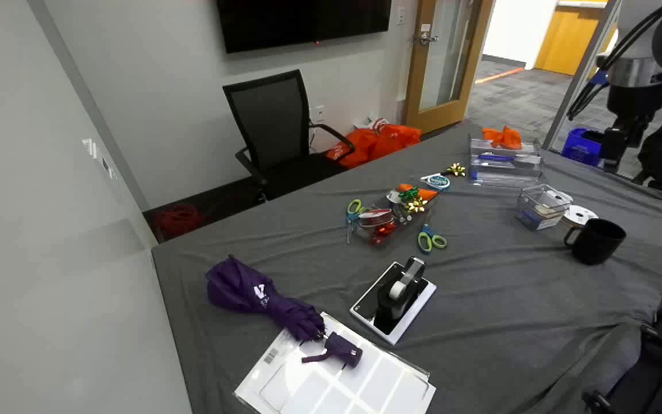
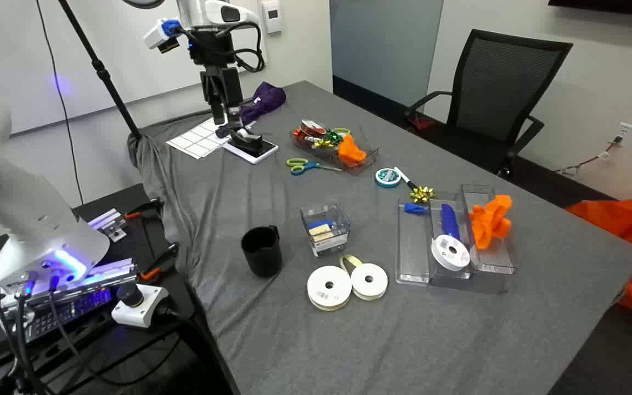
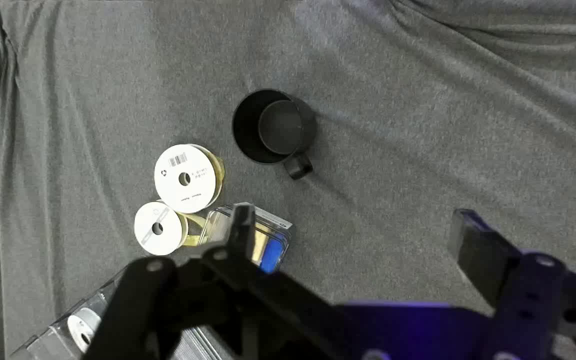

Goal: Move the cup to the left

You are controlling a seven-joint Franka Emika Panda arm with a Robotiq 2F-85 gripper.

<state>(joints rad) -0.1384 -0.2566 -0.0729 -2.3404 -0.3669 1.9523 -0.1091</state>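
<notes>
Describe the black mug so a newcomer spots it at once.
Start at the gray cloth-covered table, along the side by the white robot arm. On that side, beside two round white ribbon spools and a small clear plastic bin, stands a plain black cylindrical mug. Unlike those pale or see-through neighbours, it is dark all over, with a side handle.

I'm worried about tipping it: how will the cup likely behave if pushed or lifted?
The cup stands upright on cloth, so a low push would probably slide it; a high one might tip it. Its handle juts from one side, so a push there may turn it. Its bare inside suggests little extra weight.
</notes>
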